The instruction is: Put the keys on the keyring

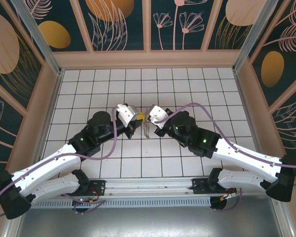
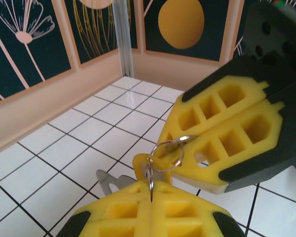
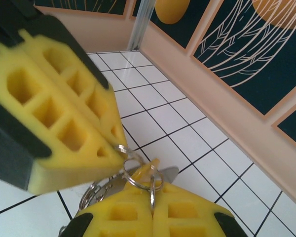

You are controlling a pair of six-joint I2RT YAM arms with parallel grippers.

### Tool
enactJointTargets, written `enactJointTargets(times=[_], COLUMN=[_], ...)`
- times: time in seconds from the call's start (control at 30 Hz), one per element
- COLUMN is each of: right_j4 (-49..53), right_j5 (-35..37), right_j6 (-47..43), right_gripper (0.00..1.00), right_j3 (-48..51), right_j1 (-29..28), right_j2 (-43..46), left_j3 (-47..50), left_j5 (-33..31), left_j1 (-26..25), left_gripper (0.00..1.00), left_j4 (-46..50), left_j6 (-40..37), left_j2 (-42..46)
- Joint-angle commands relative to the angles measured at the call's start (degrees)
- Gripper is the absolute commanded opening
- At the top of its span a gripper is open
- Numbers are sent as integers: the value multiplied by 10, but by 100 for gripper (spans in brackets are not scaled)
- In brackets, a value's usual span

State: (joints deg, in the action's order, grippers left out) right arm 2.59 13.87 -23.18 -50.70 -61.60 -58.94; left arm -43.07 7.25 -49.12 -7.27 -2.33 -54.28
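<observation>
This is a robot test cell in a lab rather than a lived-in room: a table (image 1: 197, 89) surfaced in a white grid of squares is boxed in on three sides by low walls (image 1: 148, 59), with aluminium posts (image 1: 35, 30) standing at its far corners. The wall panels (image 1: 121, 34) are printed backdrops, dark teal with gold ovals and line-drawn plants in pale frames. Along the near edge a metal rail (image 1: 148, 186) carries two white-and-black arms (image 1: 49, 168) trailing purple cables (image 1: 112, 143).
</observation>
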Motion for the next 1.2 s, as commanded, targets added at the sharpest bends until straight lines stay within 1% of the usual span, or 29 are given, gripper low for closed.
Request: enactJointTargets(times=[0.0,0.37,0.73,0.9,1.17], right_j4=[-22,-14,5,1,-19], right_j5=[-13,-27,-64,-64,-52], right_j6=[10,19,23,21,11], right_gripper=[0,0,0,0,0], right_j3=[15,30,34,32,20], right_j1=[-6,-6,-6,-6,-7], right_j2=[18,18,9,8,17], left_j3=[9,25,37,43,48], left_j5=[2,38,42,59,106], left_j1=[-1,-1,-1,-1,-1], left_gripper=[0,0,0,0,0], left_j4=[-35,-66,-85,-91,-82], left_j6=[-9,-10,-14,-17,-26], left_j2=[16,34,44,51,59])
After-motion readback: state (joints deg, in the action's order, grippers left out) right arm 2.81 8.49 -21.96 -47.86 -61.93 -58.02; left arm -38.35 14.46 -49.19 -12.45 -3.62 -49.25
